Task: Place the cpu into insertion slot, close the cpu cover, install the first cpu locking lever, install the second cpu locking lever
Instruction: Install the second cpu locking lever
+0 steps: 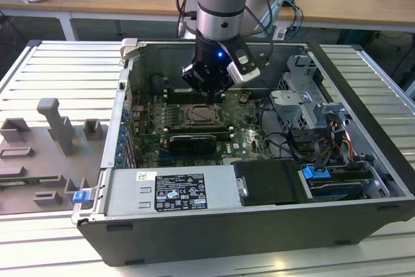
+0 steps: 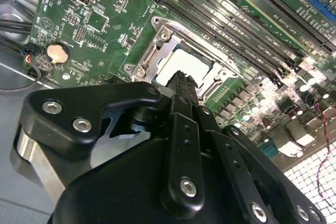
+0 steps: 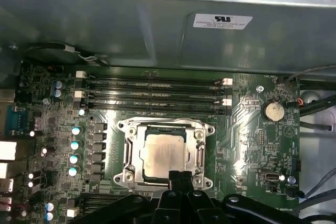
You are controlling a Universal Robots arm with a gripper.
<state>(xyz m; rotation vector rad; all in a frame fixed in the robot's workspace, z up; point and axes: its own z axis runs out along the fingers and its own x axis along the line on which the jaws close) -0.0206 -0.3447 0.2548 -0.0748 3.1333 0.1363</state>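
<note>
Cpu [image 3: 164,153] sat flat in the insertion slot [image 3: 127,171], just beyond the gripper [image 3: 180,176] tips, cpu cover [image 3: 201,151] down around it. Fingers were pressed together, holding nothing, probably poised low to work the socket's edge.

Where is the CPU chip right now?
The cpu sits in the insertion slot on the green motherboard, just below the memory slots in the first wrist view, with the gripper at its near edge.
</note>
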